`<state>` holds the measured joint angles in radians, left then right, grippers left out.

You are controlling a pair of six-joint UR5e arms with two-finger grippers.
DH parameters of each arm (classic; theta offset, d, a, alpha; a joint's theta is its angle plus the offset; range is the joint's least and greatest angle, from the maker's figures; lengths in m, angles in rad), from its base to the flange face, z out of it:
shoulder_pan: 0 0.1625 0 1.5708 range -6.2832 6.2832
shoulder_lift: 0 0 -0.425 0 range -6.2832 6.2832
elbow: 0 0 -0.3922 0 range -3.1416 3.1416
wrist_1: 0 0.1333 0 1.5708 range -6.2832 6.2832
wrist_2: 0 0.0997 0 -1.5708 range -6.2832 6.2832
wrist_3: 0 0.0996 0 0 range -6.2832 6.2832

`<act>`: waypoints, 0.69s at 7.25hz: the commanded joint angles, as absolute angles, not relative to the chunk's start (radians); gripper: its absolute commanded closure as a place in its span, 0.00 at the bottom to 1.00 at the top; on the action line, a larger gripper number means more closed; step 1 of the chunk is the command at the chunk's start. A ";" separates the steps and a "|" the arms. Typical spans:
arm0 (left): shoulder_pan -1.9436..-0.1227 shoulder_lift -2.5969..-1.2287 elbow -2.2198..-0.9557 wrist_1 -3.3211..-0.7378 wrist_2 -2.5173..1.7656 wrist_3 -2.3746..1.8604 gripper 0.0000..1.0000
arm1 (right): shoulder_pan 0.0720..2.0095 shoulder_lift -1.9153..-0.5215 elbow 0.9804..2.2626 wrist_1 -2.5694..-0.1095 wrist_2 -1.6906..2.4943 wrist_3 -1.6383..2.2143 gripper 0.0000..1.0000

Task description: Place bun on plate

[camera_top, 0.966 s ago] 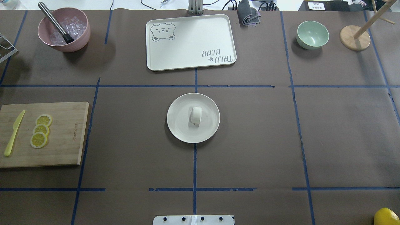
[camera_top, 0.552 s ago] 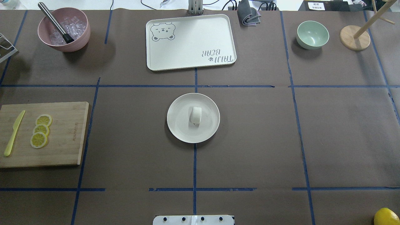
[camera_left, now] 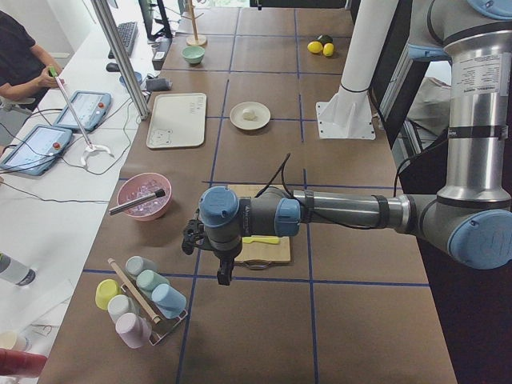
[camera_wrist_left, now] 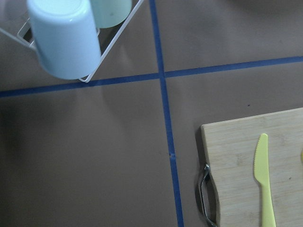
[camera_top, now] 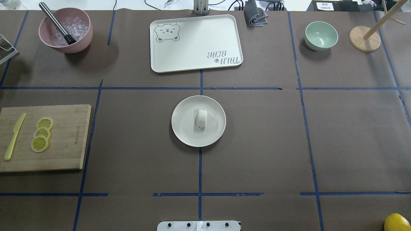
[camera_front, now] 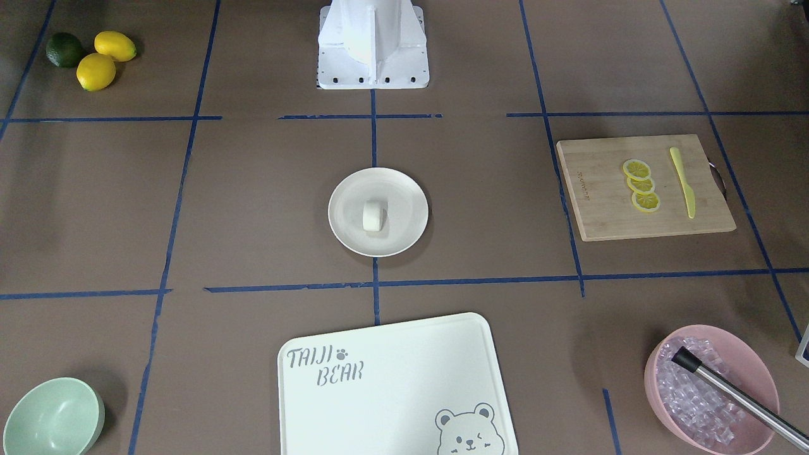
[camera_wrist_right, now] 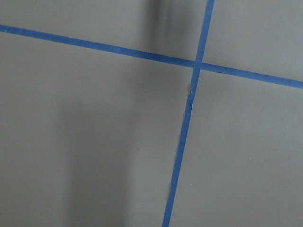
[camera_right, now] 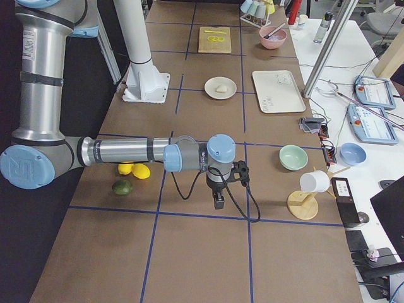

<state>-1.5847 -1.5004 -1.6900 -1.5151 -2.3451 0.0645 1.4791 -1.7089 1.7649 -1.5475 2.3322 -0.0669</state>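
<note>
The small white bun (camera_top: 201, 118) lies near the middle of the round cream plate (camera_top: 181, 129) at the table's centre; the front view shows the same bun (camera_front: 373, 216) on the plate (camera_front: 407, 218). Neither gripper is near it. The left gripper (camera_left: 224, 277) hangs over the table's left end, by the cutting board and the cup rack. The right gripper (camera_right: 218, 203) hangs over the table's right end, near the lemons. Both show only in the side views, so I cannot tell whether they are open or shut.
A bear-printed tray (camera_top: 196, 43) lies behind the plate. A pink bowl of ice (camera_top: 65, 30) is far left, a mint bowl (camera_top: 321, 35) and wooden stand (camera_top: 364, 38) far right. The cutting board (camera_top: 64, 138) holds lemon slices (camera_top: 41, 134) and a yellow knife (camera_top: 14, 136).
</note>
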 commanded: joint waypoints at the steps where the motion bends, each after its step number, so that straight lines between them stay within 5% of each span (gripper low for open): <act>1: -1.580 -1.493 -1.693 -1.508 -2.332 0.046 0.00 | 1.480 -1.716 1.746 -1.548 2.330 -0.109 0.00; 5: -1.568 -1.485 -1.695 -1.473 -2.327 0.046 0.00 | 1.479 -1.707 1.734 -1.548 2.329 -0.109 0.00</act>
